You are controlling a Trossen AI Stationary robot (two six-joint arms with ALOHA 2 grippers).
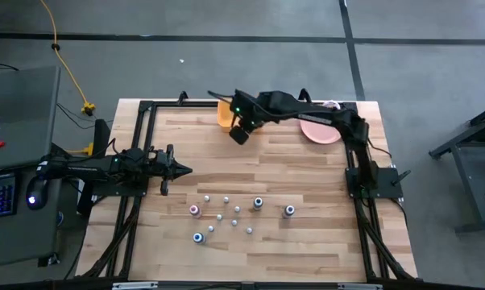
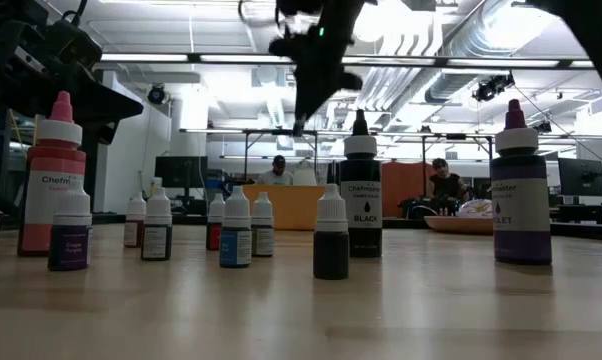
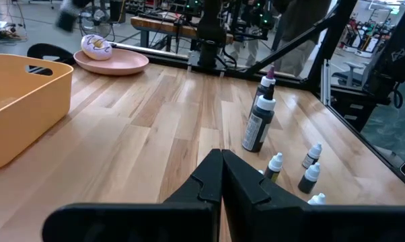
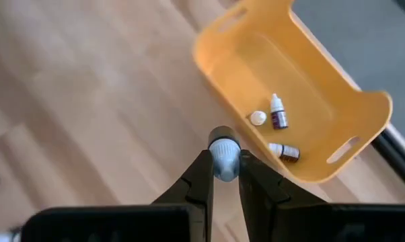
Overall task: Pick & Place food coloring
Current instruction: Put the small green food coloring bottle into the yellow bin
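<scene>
The food coloring is several small bottles with whitish caps [image 1: 226,213] standing on the wood table, seen close in the low view [image 2: 236,228] and with taller ones in the left wrist view [image 3: 260,124]. My right gripper [image 4: 224,161] hangs above the table beside the yellow bin [image 4: 290,87], shut on one tiny bottle [image 4: 224,153]; in the high view it [image 1: 239,135] is at the far middle. Three bottles lie in the bin. My left gripper [image 3: 221,176] waits shut at the table's left [image 1: 178,169]. My right gripper pinches the tiny bottle between its two fingertips, at the pale cap end [image 4: 224,161]. The fingers slant down from above. The bottle is lifted clear of the table, just short of the bin's near rim [image 4: 209,64].
A pink plate with a donut [image 1: 319,130] sits at the far right beside the bin [image 1: 224,113]. Tall bottles, one pink-red [image 2: 51,175], one black [image 2: 361,190] and one purple [image 2: 521,185], stand among the small ones. People sit in the room beyond the table.
</scene>
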